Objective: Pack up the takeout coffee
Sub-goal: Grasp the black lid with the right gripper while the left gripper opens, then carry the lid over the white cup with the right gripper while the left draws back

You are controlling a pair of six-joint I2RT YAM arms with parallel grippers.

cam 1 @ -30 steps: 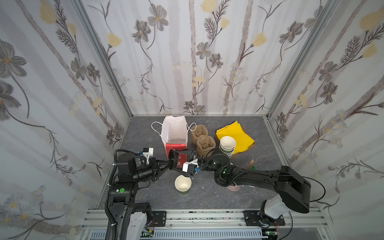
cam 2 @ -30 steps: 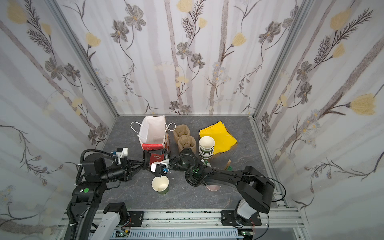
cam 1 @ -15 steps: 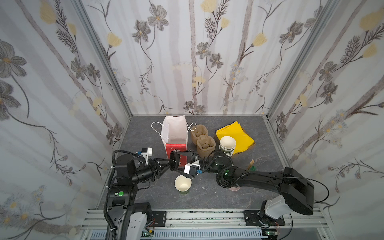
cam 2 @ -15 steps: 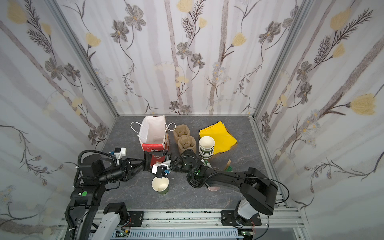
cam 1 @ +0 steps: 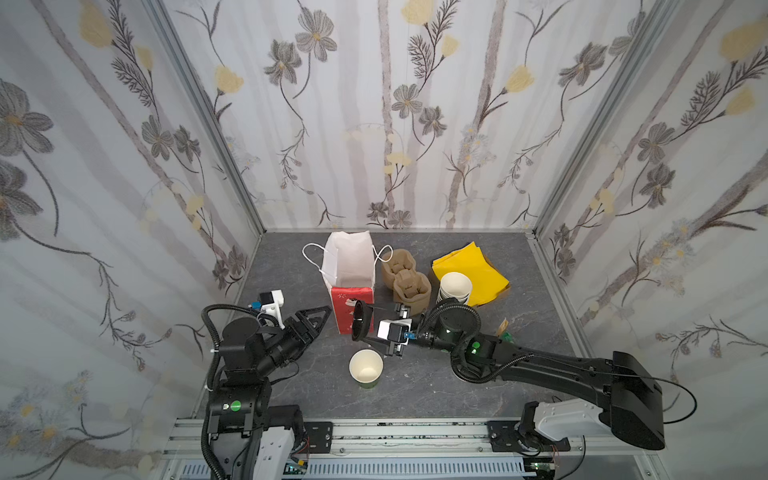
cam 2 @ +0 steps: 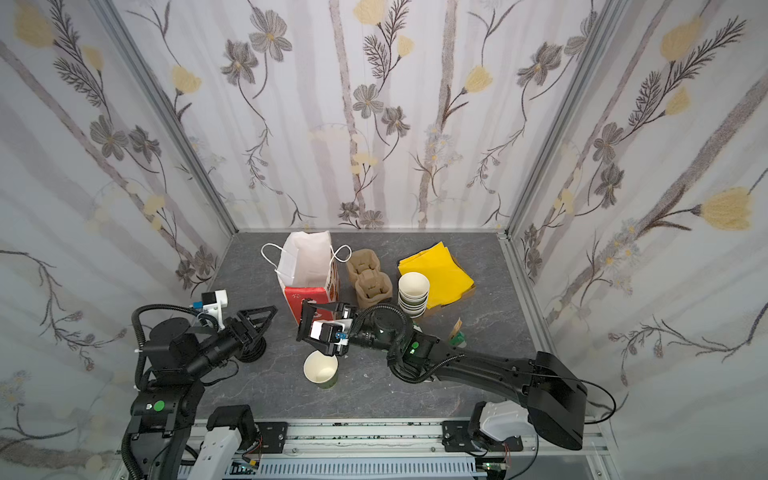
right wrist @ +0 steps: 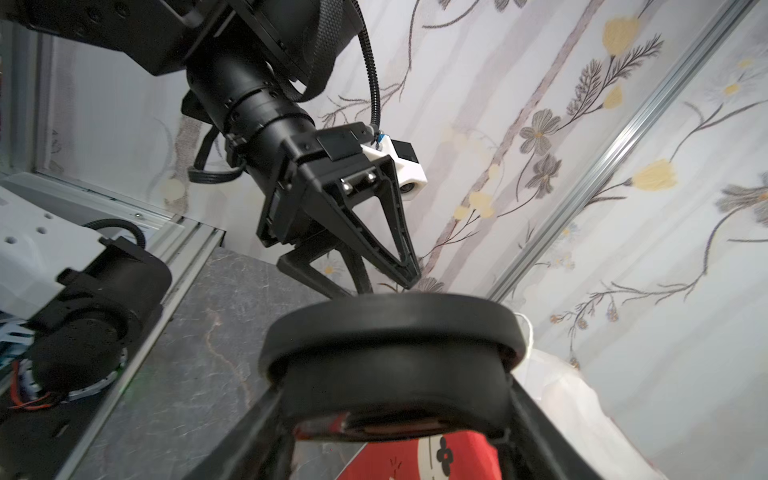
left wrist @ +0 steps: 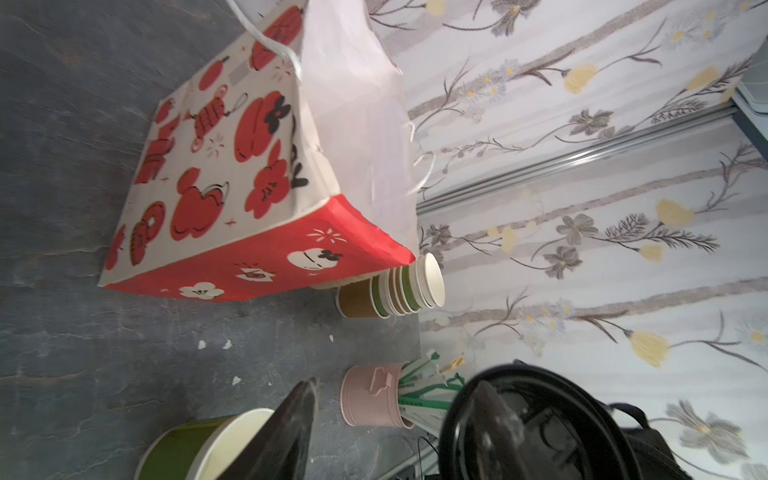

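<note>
Room was tightest in the middle of the grey surface [cam 1: 415,386]. There the right end effector [cam 1: 362,323] clasped the round black lid [right wrist: 390,332] by its rim, holding it on edge above the surface, just in front of the red front wall of the open paper bag [cam 1: 353,305]. The green cup [cam 1: 365,368] of the takeout coffee stood upright and lidless on the surface, nearer the front edge than the lid and apart from it, its white lining showing in both top views. The left end effector [cam 1: 321,320] was released, fingers spread and empty, its tips aimed at the lid across a clear gap and near the bag's front left corner. By the bag's right side sat the brown pulp cup carrier [cam 1: 405,276], then the stack of lidless cups [cam 1: 455,289] and the yellow napkins [cam 1: 473,270] toward the back right. The pink cup of straws [left wrist: 370,399] stood near that stack, mostly hidden by the right arm in the top views. Bare surface lay along the front edge on either side of the green cup, and along the left wall beside the bag. The right arm stretched high across the front right.
</note>
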